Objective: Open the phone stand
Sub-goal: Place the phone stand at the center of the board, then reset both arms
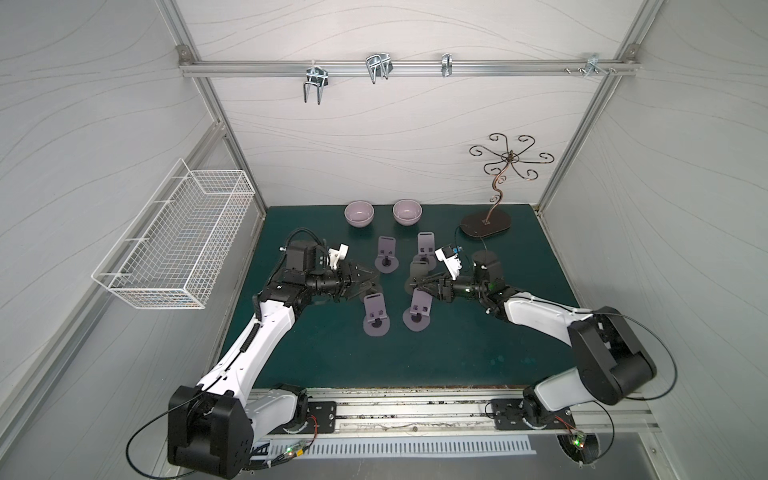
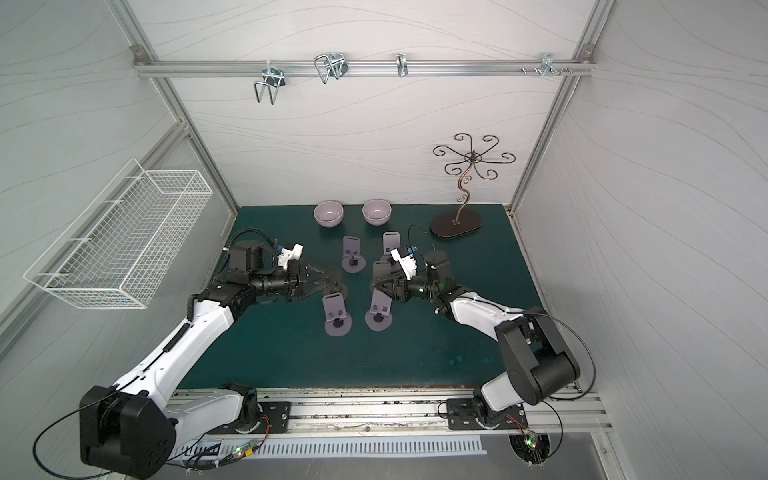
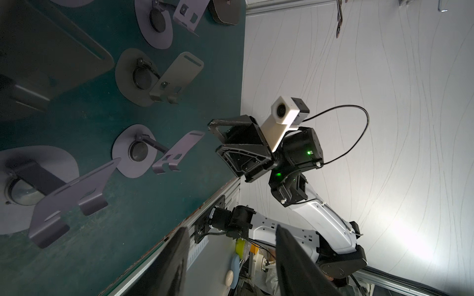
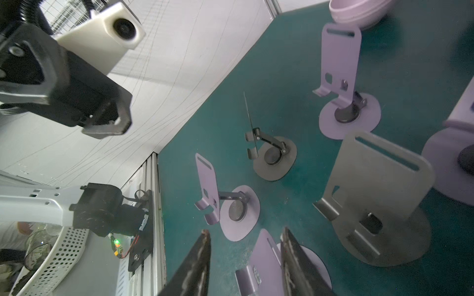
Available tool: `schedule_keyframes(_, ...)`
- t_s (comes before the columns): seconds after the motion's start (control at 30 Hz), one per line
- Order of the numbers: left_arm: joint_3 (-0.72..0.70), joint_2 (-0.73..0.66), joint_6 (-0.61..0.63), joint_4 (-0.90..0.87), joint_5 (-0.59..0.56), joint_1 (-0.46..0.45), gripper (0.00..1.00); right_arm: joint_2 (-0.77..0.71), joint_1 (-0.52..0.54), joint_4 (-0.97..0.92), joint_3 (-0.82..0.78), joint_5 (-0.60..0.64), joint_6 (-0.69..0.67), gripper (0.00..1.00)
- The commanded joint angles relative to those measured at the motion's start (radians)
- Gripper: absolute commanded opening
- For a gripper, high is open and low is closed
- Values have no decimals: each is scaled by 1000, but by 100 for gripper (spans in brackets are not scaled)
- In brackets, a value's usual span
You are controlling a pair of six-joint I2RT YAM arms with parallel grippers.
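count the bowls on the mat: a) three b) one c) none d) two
d: a bowl and a second bowl stand side by side at the back edge of the mat, and no other shows in either top view.

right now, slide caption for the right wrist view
Open jaws around a purple phone stand, a grey stand beside it.

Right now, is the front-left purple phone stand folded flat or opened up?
Opened up. On this purple phone stand, the plate tilts up off the round base on a dark arm.
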Motion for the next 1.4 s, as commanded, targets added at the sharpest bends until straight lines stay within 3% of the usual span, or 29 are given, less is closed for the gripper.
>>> schedule_keyframes(0.0, 7, -32, 33, 34, -7, 10, 60, -55, -16, -104, 43, 34, -46, 46)
schedule_keyframes(0.1, 44, -45, 112, -52, -60, 16, 70, -124, -17, -196, 81, 61, -70, 46)
schedule_keyframes(0.23, 157, -53, 252, -199, -224, 22, 83, -238, -16, -397, 155, 173, -140, 48)
schedule_keyframes(0.27, 189, -52, 282, -227, -270, 23, 99, -269, -16, -454, 179, 213, -153, 50)
schedule_keyframes(0.37, 241, -55, 366, -264, -431, 26, 100, -349, -16, -573, 228, 344, -136, 99)
schedule_keyframes(0.47, 201, -58, 452, -218, -611, 37, 99, -410, -16, -689, 271, 467, -131, 99)
schedule_keyframes(0.57, 83, -63, 586, -110, -805, 67, 98, -457, -16, -742, 257, 687, -109, 99)
schedule_keyframes(0.7, -150, -79, 721, 200, -1035, 102, 99, -486, -16, -607, 108, 804, -192, 99)
schedule_keyframes(0.8, -272, 5, 805, 430, -1123, 135, 99, -455, -20, -603, 79, 894, -151, 99)
schedule_keyframes(0.83, -280, 42, 776, 468, -1147, 151, 99, -443, -30, -586, 69, 886, -137, 99)
schedule_keyframes(0.9, -315, 100, 768, 629, -1073, 181, 99, -429, -55, -512, 32, 839, -134, 99)
schedule_keyframes(0.97, -297, 217, 827, 725, -1041, 181, 100, -410, -76, -357, -40, 831, -158, 99)
schedule_keyframes(1.03, -250, 304, 895, 688, -992, 185, 100, -365, -115, -266, -76, 827, -172, 99)
schedule_keyframes(1.1, -258, 329, 885, 732, -973, 195, 100, -308, -164, -217, -95, 828, -187, 99)
schedule_keyframes(1.27, -479, 437, 880, 1230, -1012, 194, 100, -246, -329, 53, -244, 766, -187, 99)
schedule_keyframes(1.33, -434, 403, 860, 1075, -1024, 195, 100, -230, -381, 94, -258, 737, -172, 99)
schedule_keyframes(1.37, -440, 428, 868, 1132, -1025, 195, 100, -197, -386, 140, -266, 743, -186, 99)
